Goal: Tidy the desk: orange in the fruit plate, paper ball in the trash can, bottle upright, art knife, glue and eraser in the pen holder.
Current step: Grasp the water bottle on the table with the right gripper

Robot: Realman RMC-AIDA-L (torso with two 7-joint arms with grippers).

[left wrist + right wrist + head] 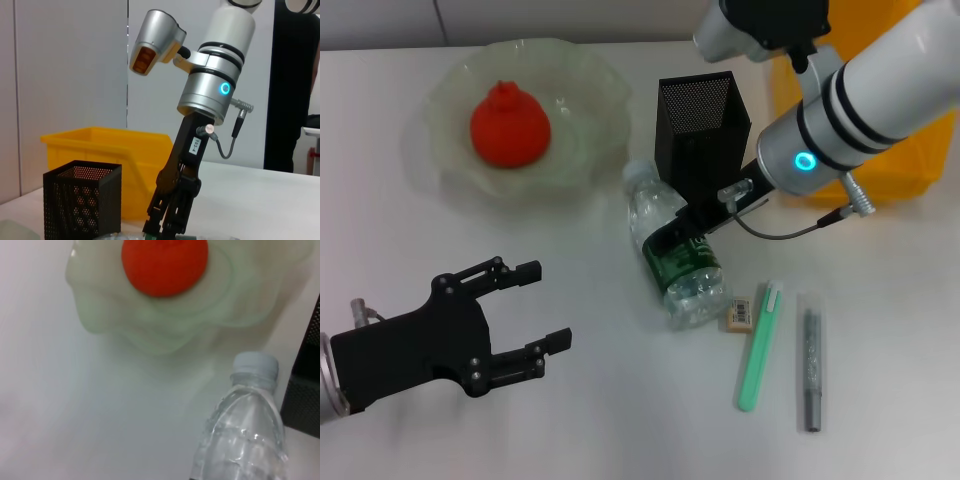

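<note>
The orange (510, 125) sits in the pale-green fruit plate (582, 90) at the back left. The bottle (695, 285) lies on its side in front of the black mesh pen holder (703, 120), cap towards the plate. My right gripper (682, 228) reaches down and is shut on the bottle at its green label. The eraser (741, 313), the green art knife (760, 345) and the grey glue pen (810, 355) lie to the right of the bottle. My left gripper (535, 310) is open and empty at the front left. No paper ball is in view.
The yellow trash can (910, 150) stands at the back right, behind my right arm. It also shows in the left wrist view (125, 150), behind the pen holder (82, 205). The right wrist view shows the bottle's neck (245, 430) near the plate (115, 325).
</note>
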